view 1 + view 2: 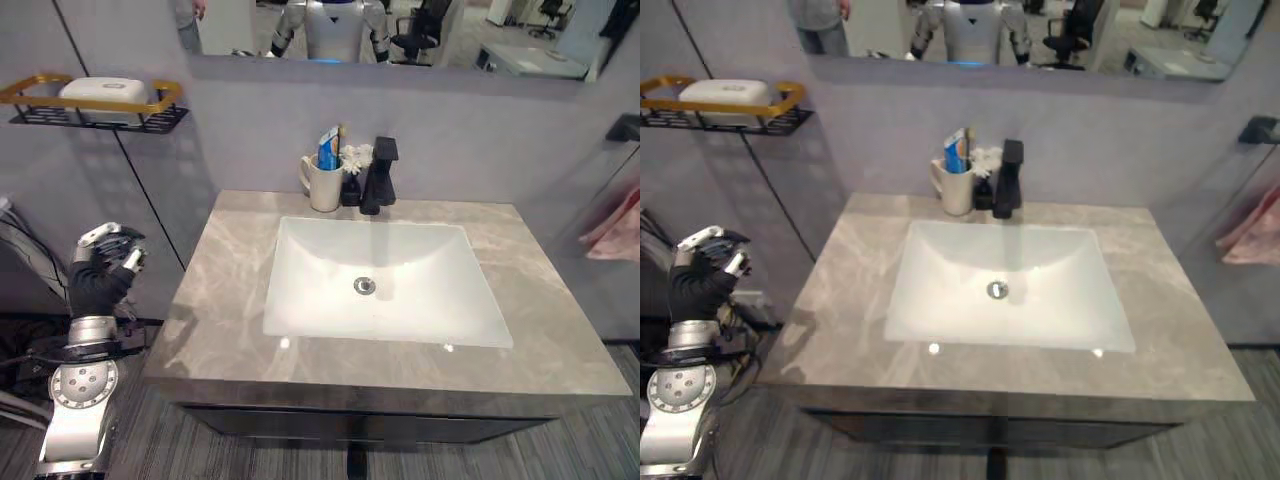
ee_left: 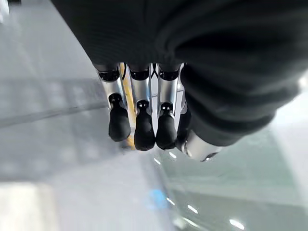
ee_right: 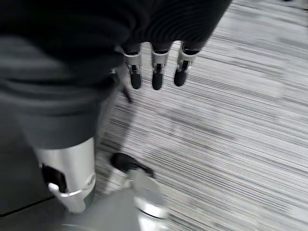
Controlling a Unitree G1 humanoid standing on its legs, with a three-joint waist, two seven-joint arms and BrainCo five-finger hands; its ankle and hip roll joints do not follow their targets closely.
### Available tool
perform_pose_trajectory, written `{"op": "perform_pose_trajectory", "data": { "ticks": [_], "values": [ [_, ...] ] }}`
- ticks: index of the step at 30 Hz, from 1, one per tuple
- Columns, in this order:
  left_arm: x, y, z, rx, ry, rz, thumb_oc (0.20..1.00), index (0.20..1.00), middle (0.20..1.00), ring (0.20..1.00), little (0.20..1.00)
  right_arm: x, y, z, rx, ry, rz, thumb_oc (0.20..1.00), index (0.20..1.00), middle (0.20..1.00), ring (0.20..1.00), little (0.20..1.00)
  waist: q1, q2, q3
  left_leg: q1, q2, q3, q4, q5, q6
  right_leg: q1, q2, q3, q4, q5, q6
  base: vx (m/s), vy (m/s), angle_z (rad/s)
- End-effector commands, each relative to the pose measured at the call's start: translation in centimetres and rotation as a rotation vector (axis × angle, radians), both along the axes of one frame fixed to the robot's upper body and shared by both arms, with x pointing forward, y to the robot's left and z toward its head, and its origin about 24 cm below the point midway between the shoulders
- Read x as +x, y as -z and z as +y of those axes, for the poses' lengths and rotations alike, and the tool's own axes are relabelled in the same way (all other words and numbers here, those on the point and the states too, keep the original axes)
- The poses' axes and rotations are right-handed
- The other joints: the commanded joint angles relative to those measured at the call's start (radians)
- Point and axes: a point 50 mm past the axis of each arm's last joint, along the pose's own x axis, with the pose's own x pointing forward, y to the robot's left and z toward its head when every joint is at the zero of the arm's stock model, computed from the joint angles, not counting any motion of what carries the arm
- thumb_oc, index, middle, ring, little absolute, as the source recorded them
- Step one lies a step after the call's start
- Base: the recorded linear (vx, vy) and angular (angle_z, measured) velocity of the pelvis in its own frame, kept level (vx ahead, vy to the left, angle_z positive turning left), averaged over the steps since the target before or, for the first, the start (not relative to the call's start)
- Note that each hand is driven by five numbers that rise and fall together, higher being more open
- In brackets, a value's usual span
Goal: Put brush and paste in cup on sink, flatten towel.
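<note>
A cream cup (image 1: 324, 187) stands at the back of the grey stone counter (image 1: 220, 300), left of the black faucet (image 1: 379, 176). A blue toothpaste tube (image 1: 328, 150) and a thin brush handle (image 1: 342, 133) stick up out of the cup. A pink towel (image 1: 615, 230) hangs bunched by the wall at the far right. My left hand (image 1: 100, 268) is raised beside the counter's left edge, its fingers (image 2: 138, 125) curled nearly shut and empty. My right hand (image 3: 155, 72) hangs over the striped floor, fingers loose, holding nothing.
A white basin (image 1: 380, 280) is set into the middle of the counter. A small dark bottle (image 1: 350, 190) with something white on top stands between cup and faucet. A gold-rimmed wall shelf (image 1: 95, 108) with a white soap dish is above my left hand. A mirror runs along the wall.
</note>
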Motion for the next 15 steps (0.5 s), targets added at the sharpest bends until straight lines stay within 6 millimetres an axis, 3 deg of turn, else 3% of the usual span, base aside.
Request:
{"op": "perform_pose_trajectory", "data": {
  "ticks": [1,3,4,5,6,7,8,10,12,13,14,15],
  "values": [
    [0.2,-3.5,-1.5,0.122,0.13,-0.161,0.2,0.2,0.2,0.2,0.2,1.7,-0.8,-0.1,-0.005,0.027,-0.15,1.0,1.0,1.0,1.0,1.0,-0.073,0.017,0.044,-0.054,-0.012,-0.013,0.005,0.047,0.021,0.037,-0.019,0.021,0.098,-0.029,0.087,-0.23,0.106,0.06],
    [0.7,-3.9,-2.6,0.195,0.139,-0.182,0.2,0.2,0.2,0.2,0.2,2.9,-1.2,0.5,0.002,0.001,-0.211,1.0,1.0,1.0,1.0,1.0,-0.101,0.01,0.079,-0.041,-0.027,0.017,0.004,0.049,0.036,-0.007,-0.033,0.029,0.117,0.03,0.107,-0.21,0.107,-0.27],
    [0.7,-3.9,-2.6,0.195,0.139,-0.183,0.2,0.2,0.2,0.2,0.2,2.9,-1.2,0.5,0.001,0.001,-0.211,1.0,1.0,1.0,1.0,1.0,-0.099,0.01,0.08,-0.04,-0.028,0.019,0.004,0.049,0.037,-0.008,-0.033,0.031,0.118,0.03,0.107,-0.23,0.097,-0.44],
    [0.9,-3.7,-2.7,0.189,0.129,-0.175,0.2,0.2,0.2,0.2,0.2,3.2,-1.3,0.7,0.005,-0.008,-0.226,1.0,1.0,1.0,1.0,1.0,-0.095,0.016,0.098,-0.036,-0.018,0.049,0.007,0.049,0.037,-0.029,-0.042,-0.031,0.139,0.027,0.107,-0.31,0.151,-0.52],
    [1.4,-3.1,-2.9,0.177,0.106,-0.157,0.2,0.2,0.2,0.2,0.2,3.5,-1.3,1.2,0.015,-0.029,-0.235,1.0,1.0,1.0,1.0,1.0,-0.072,0.035,0.12,-0.048,0.004,0.124,0.02,0.064,0.03,-0.048,-0.104,-0.256,0.198,-0.041,0.09,-0.3,0.147,-0.98],
    [1.4,-3.1,-2.9,0.177,0.107,-0.157,0.2,0.2,0.2,0.2,0.2,3.5,-1.3,1.2,0.015,-0.028,-0.235,1.0,1.0,1.0,1.0,1.0,-0.074,0.036,0.121,-0.048,0.005,0.121,0.021,0.063,0.03,-0.048,-0.106,-0.258,0.203,-0.045,0.09,-0.34,0.153,-1.41],
    [1.6,-2.7,-3.0,0.16,0.1,-0.144,0.2,0.2,0.2,0.2,0.2,3.5,-1.3,1.4,0.019,-0.041,-0.23,1.0,1.0,1.0,1.0,1.0,-0.081,0.04,0.124,-0.057,0.01,0.138,0.023,0.074,0.032,-0.044,-0.112,-0.288,0.272,-0.083,0.077,-0.26,0.046,-1.59],
    [1.7,-1.8,-3.1,0.162,0.103,-0.094,0.2,0.2,0.2,0.2,0.2,2.7,-1.0,1.2,0.006,-0.053,-0.193,1.0,1.0,1.0,1.0,1.0,-0.093,0.046,0.112,-0.07,0.027,0.193,0.023,0.089,0.042,-0.015,-0.088,-0.28,0.385,-0.148,0.065,-0.34,0.025,-0.94],
    [1.8,-1.3,-3.0,0.203,0.115,-0.045,0.2,0.2,0.2,0.2,0.2,2.6,-1.0,0.5,-0.019,-0.048,-0.166,1.0,1.0,1.0,1.0,1.0,-0.08,0.067,0.091,-0.083,0.039,0.237,0.039,0.079,0.047,0.053,-0.104,-0.3,0.466,-0.221,0.066,-0.26,-0.012,-0.85],
    [1.6,-0.9,-3.1,0.238,0.151,0.004,0.2,0.2,0.2,0.2,0.2,2.8,-1.0,-0.1,-0.043,-0.065,-0.146,1.0,1.0,1.0,1.0,1.0,-0.066,0.077,0.07,-0.112,0.05,0.294,0.06,0.083,0.053,0.133,-0.119,-0.31,0.489,-0.257,0.063,-0.18,-0.024,-0.91],
    [1.6,-0.9,-3.1,0.239,0.152,0.005,0.2,0.2,0.2,0.2,0.2,2.8,-1.0,0.0,-0.043,-0.066,-0.145,1.0,1.0,1.0,1.0,1.0,-0.062,0.076,0.07,-0.111,0.05,0.299,0.063,0.08,0.052,0.132,-0.12,-0.305,0.491,-0.259,0.063,-0.35,-0.139,-1.16],
    [1.4,-0.5,-2.9,0.241,0.158,0.028,0.2,0.2,0.2,0.2,0.2,3.5,-1.3,-0.4,-0.061,-0.104,-0.149,1.0,1.0,1.0,1.0,1.0,-0.037,0.072,0.053,-0.153,0.076,0.371,0.098,0.085,0.047,0.194,-0.136,-0.33,0.472,-0.26,0.072,-0.27,-0.211,-1.14]
  ]
}}
